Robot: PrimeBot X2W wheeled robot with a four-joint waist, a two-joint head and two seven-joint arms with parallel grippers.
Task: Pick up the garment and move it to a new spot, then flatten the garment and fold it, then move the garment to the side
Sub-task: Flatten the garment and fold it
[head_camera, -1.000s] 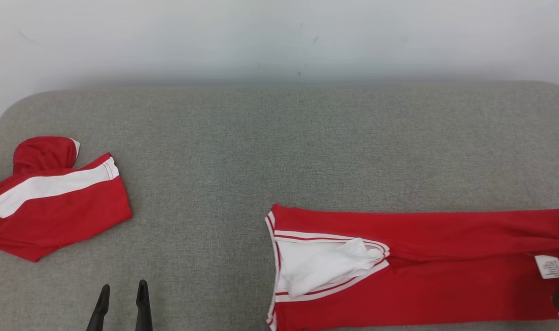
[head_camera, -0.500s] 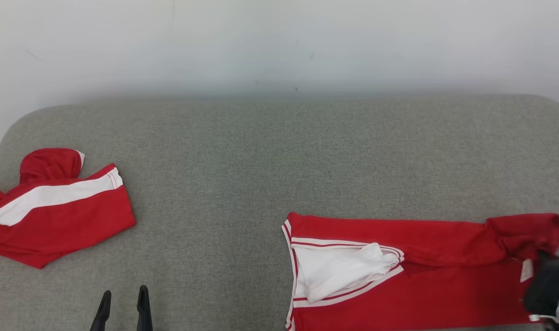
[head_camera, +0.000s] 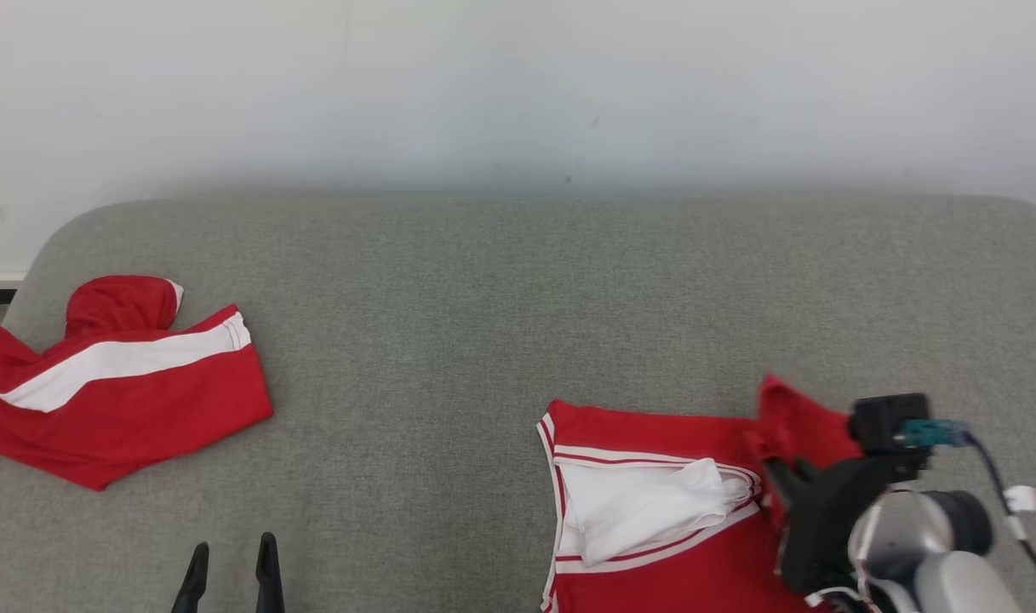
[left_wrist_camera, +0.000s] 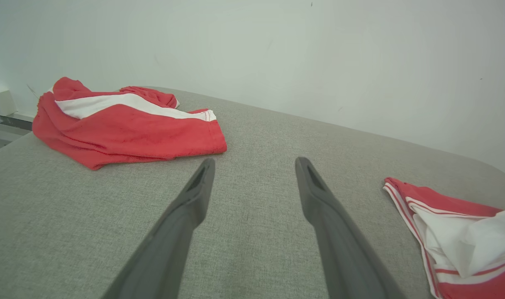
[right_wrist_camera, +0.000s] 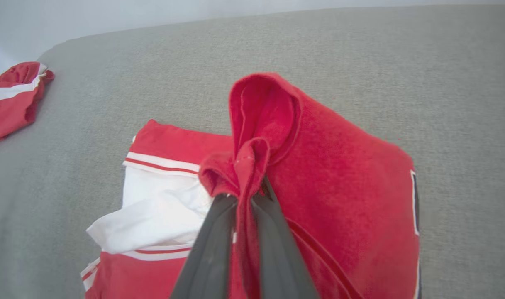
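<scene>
left pincer [head_camera: 233, 547]: near edge, lower left; fingers spread wide, empty, over bare table.
right pincer [right_wrist_camera: 246, 195]: near edge, lower right; clamped tight on a bunched red hem of the garment [right_wrist_camera: 339, 174].
garment: red, white-striped trim, white lining showing; right near part of the table; gripped end raised in a peak, rest apparently lying flat.
table [head_camera: 483, 298]: grey woven cover, rounded far corners.
second garment [head_camera: 143, 400]: red with white band, crumpled, far left, well apart from both pincers.
wall [head_camera: 518, 85]: pale, behind the table.
</scene>
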